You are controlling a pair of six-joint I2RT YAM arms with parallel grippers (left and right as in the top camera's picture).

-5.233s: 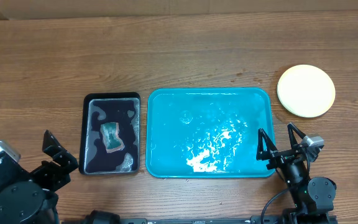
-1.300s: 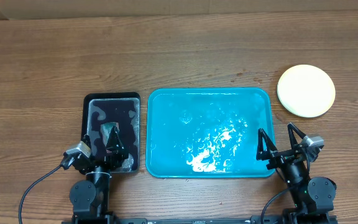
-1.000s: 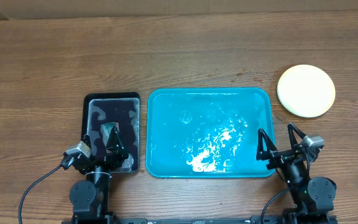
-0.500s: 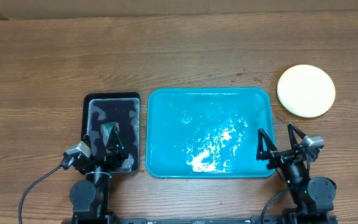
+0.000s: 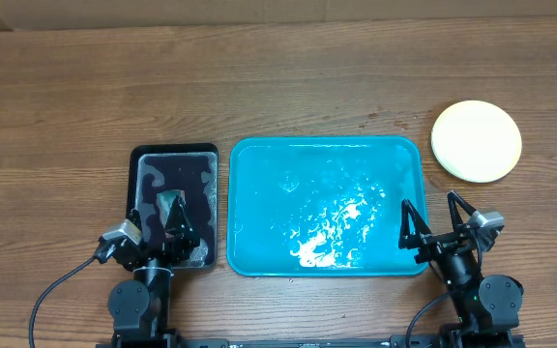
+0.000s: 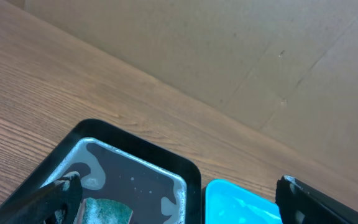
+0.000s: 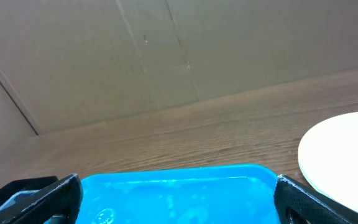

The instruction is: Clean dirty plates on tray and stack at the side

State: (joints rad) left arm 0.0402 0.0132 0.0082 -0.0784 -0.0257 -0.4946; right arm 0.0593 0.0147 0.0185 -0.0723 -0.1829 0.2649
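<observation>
The turquoise tray (image 5: 259, 164) lies mid-table, wet and holding no plates; it also shows in the right wrist view (image 7: 179, 186) and the left wrist view (image 6: 229, 202). A stack of plates (image 5: 476, 141), pale yellow-green on top, sits on the table right of the tray; its edge shows in the right wrist view (image 7: 344, 155). My left gripper (image 5: 156, 234) is open at the near end of the black tray. My right gripper (image 5: 435, 224) is open and empty at the tray's near right corner.
A smaller black tray (image 5: 143, 159) with foamy water and a green sponge (image 5: 171, 209) lies left of the turquoise tray; the sponge also shows in the left wrist view (image 6: 104, 211). A cardboard wall (image 7: 179, 50) stands behind the table.
Five seconds ago the left arm was at the lower left corner; it has since moved to the near end of the black tray. Nothing has moved in the last second.
</observation>
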